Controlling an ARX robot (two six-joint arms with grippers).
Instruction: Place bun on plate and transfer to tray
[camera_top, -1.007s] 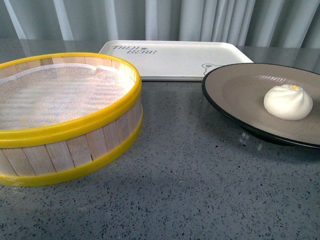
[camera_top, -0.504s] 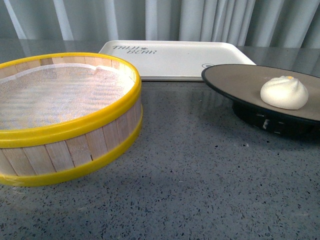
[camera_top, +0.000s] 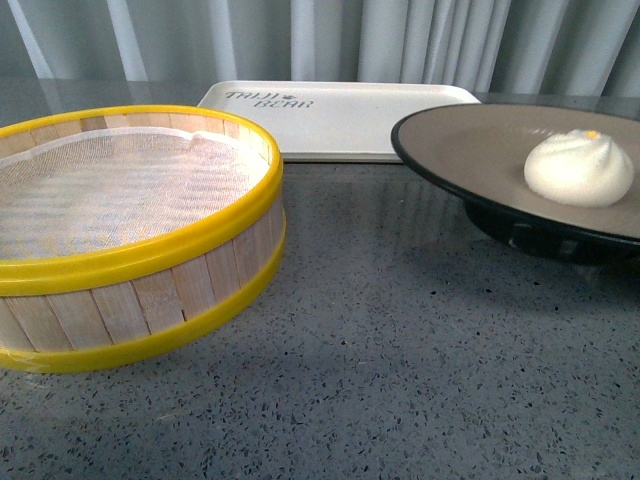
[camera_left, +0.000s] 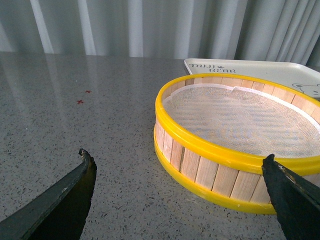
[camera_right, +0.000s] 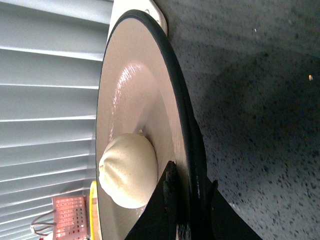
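Front view shows the small white pleated steamed bun (camera_top: 578, 168) sitting on the wide beige plate with a glossy black rim (camera_top: 440, 150), which hides a corner of the cream rectangular tray (camera_top: 340, 115). The right gripper (camera_right: 189, 192) pinches the plate's rim. The left gripper (camera_left: 177, 160) gapes wide, empty, facing the yellow-rimmed wooden steamer basket (camera_left: 215, 170).

plate (camera_top: 470, 150) cut off at right edge, tray (camera_top: 350, 125) corner hidden behind it

The cream tray (camera_top: 340, 125) carries dark printed lettering (camera_top: 268, 100) near its far left corner, two lines that seem to read "TAIJI BEAR", the first word blurred. Two small red crosses (camera_left: 80, 102) mark the counter (camera_left: 100, 150).
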